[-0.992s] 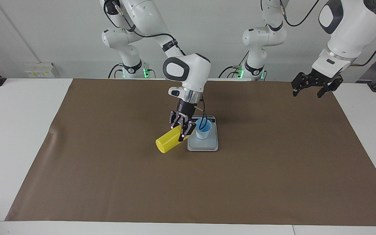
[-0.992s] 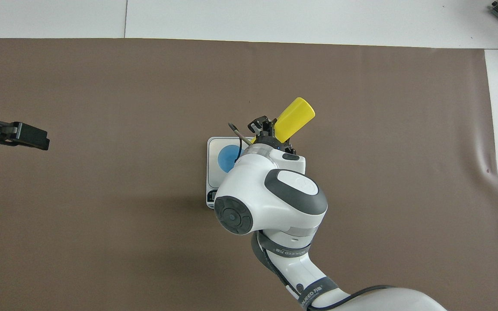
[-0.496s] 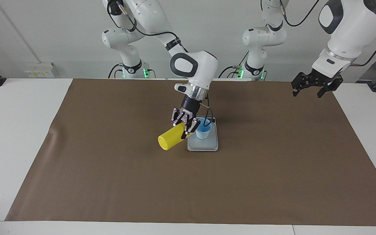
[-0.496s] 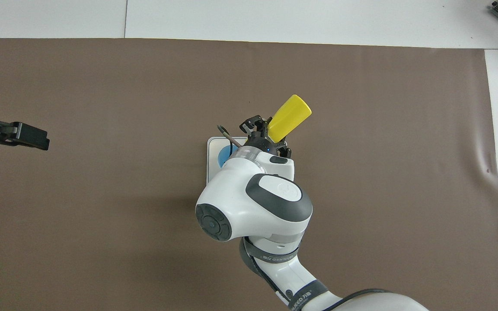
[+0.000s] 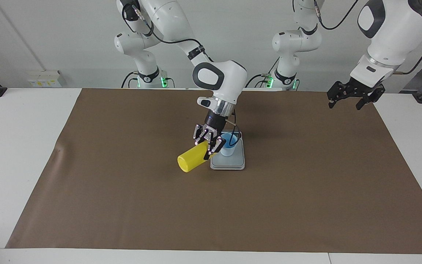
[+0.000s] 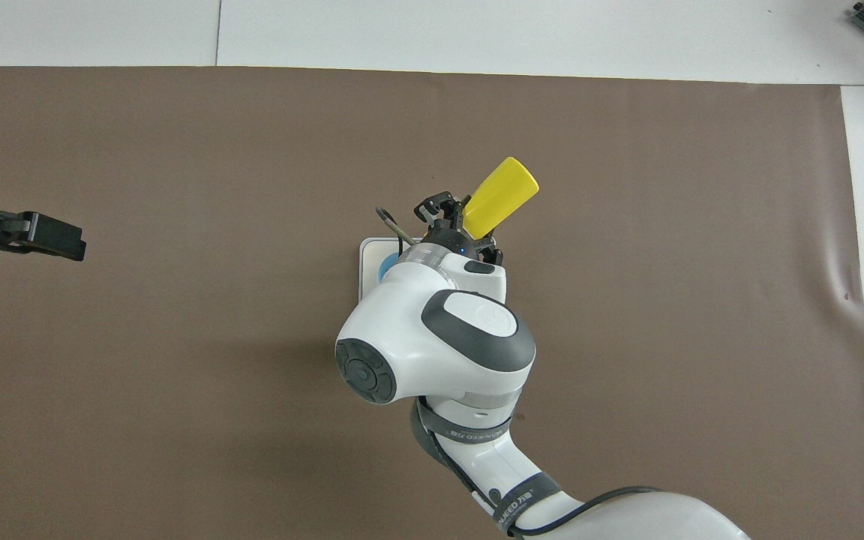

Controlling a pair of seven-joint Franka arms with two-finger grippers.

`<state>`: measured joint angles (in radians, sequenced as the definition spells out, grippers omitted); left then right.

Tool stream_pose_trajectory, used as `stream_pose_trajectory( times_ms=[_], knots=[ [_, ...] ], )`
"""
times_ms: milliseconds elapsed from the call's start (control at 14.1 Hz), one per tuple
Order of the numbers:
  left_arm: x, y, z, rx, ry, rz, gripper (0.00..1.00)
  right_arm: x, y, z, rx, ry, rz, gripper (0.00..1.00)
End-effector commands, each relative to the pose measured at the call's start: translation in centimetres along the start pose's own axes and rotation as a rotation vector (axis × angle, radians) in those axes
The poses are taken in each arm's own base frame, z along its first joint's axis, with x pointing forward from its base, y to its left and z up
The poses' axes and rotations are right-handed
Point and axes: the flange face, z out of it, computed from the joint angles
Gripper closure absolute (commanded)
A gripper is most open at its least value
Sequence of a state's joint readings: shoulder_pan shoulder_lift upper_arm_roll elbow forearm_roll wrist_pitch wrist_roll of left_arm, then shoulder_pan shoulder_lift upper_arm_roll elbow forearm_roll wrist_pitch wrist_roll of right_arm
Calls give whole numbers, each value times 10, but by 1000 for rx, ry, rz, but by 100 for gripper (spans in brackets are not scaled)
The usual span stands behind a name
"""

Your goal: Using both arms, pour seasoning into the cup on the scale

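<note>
Our right gripper (image 5: 207,146) grips the tilted seasoning (image 5: 192,158) beside the cup (image 5: 228,144) on the scale (image 5: 229,163) — left gripper (image 5: 347,99) waits, spread open.

Mid-frame: cup (image 5: 228,146) on scale (image 5: 228,163), tilted seasoning bottle (image 5: 192,158) in right gripper (image 5: 208,143) beside it; left gripper (image 5: 354,96) upper right.

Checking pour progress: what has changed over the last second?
The right gripper, shut on the yellow bottle, shifted slightly toward the cup, tipping the bottle a little further. The cup, scale and waiting left gripper stayed put.
</note>
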<state>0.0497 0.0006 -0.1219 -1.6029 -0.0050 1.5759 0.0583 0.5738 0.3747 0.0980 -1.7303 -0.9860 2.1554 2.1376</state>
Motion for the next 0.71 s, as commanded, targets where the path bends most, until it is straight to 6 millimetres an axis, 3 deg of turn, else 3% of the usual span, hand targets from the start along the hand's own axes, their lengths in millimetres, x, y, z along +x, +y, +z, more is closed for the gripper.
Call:
stream_pose_trajectory(
  times_ms=[0,638],
  knots=[
    [-8,-1,-2,5,3,-13,0,5,-7,-2,12,32,23,100],
    [-8,-1,-2,5,3,-13,0,19,-5,0,-32,-51,148,100]
  ],
)
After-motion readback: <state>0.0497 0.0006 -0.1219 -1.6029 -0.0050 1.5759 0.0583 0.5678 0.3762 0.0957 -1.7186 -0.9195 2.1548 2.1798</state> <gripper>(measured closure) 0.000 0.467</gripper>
